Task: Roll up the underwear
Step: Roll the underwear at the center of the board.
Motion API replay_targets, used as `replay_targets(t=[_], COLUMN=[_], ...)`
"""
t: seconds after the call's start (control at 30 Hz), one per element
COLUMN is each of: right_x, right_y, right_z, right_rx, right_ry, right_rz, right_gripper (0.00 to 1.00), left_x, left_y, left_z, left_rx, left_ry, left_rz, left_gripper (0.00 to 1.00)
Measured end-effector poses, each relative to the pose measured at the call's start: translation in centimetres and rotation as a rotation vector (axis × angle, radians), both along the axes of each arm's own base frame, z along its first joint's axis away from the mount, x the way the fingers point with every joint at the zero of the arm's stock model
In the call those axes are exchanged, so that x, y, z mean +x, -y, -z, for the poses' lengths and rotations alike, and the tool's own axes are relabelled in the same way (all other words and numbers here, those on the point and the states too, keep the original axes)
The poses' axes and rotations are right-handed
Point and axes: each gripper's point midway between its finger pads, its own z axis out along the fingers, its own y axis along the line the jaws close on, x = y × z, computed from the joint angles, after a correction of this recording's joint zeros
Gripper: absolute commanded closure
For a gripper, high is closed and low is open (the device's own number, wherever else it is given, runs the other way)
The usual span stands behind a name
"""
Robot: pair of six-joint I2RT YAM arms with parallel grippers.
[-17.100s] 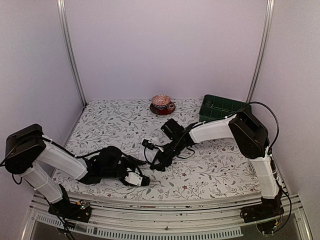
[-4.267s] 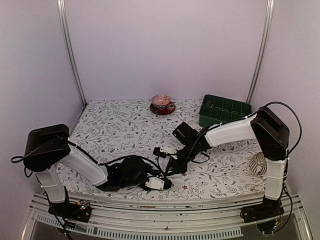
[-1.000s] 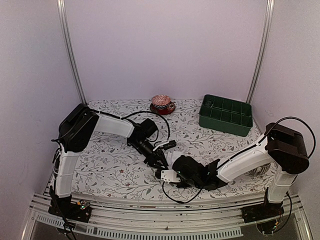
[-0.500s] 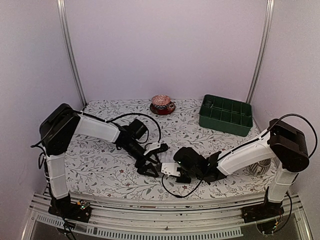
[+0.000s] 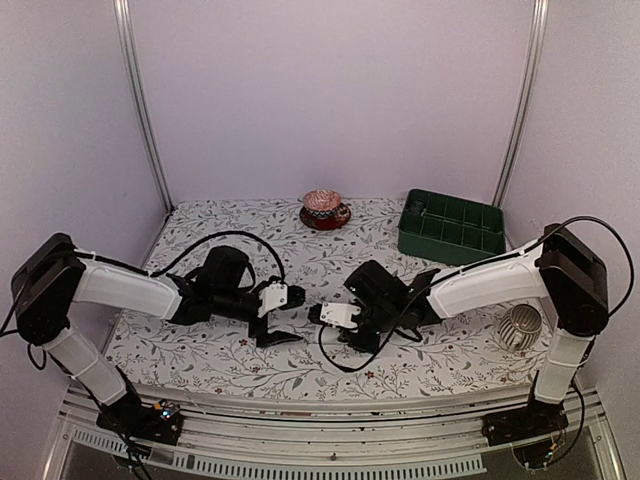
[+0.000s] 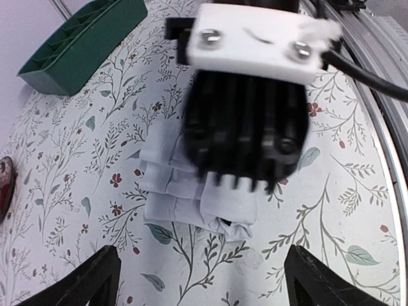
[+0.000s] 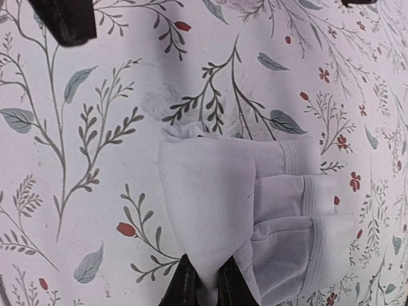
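Observation:
The white underwear (image 7: pixel 255 204) lies folded into a thick bundle on the flowered table cloth (image 7: pixel 95 127). My right gripper (image 7: pixel 203 288) is shut on a pointed fold at its near edge. In the left wrist view the underwear (image 6: pixel 185 191) shows under the right gripper's black body and white camera mount (image 6: pixel 255 38). My left gripper (image 6: pixel 204 296) stands open a short way off, with its fingers (image 6: pixel 89 284) wide apart and nothing between them. From above, the left gripper (image 5: pixel 290 320) and right gripper (image 5: pixel 330 325) face each other mid-table, and the underwear is mostly hidden beneath them.
A green compartment tray (image 5: pixel 450 228) sits at the back right. A cup on a saucer (image 5: pixel 322 209) stands at the back centre. A white ribbed object (image 5: pixel 518 327) lies by the right arm's base. Black cables loop around both wrists.
My left gripper has opened and lifted off the underwear. The right gripper has moved to the right, still pinching the cloth.

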Motion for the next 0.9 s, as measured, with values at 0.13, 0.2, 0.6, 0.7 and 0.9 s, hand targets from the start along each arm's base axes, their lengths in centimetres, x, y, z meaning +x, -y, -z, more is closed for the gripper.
replay_targets(t=[0.13, 0.2, 0.6, 0.7, 0.9], right_x=[-0.4, -0.5, -1.5, -1.6, -1.5], right_y=[-1.1, -1.5, -3.8, -4.1, -4.1], right_z=[-0.2, -0.2, 0.1, 0.1, 0.2], right_rx=[0.034, 0.050, 0.125, 0.140, 0.156], right_ry=[-0.175, -0.263, -0.617, -0.667, -0.713], right_rz=[-0.019, -0.025, -0.040, -0.045, -0.046], right_gripper=[0.95, 0.96, 0.94, 0.94, 0.94], left_x=[-2.1, -3.5, -4.0, -4.1, -4.1], left_y=[0.1, 0.3, 1.5, 1.7, 1.6], left_z=[0.7, 1.6, 2.6, 3.6, 5.3], left_rx=[0.017, 0.036, 0.095, 0.127, 0.192], left_ry=[0.154, 0.215, 0.445, 0.471, 0.511], left_rz=[0.044, 0.079, 0.092, 0.096, 0.099], left_gripper=[0.15, 0.19, 0.23, 0.29, 0.43])
